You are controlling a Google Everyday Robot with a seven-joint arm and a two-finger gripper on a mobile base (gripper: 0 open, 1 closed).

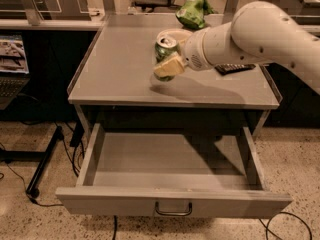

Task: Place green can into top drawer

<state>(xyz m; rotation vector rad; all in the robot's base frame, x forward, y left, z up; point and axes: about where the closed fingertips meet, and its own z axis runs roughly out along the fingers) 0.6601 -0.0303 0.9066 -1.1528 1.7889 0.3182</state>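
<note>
The green can (164, 48), green and white with a silver top, is held upright just above the grey tabletop (120, 69), near its middle. My gripper (169, 59) is shut on the can, with a pale finger (169, 66) across its front. The white arm reaches in from the right. The top drawer (172, 171) is pulled fully open below the tabletop, its inside bare, with a small metal loop handle (173, 209) on the flat front panel.
A green snack bag (191, 11) lies at the back of the tabletop. A dark flat object (235, 69) lies at the right, partly behind my arm. A black stand and cables (45, 159) are on the floor to the left.
</note>
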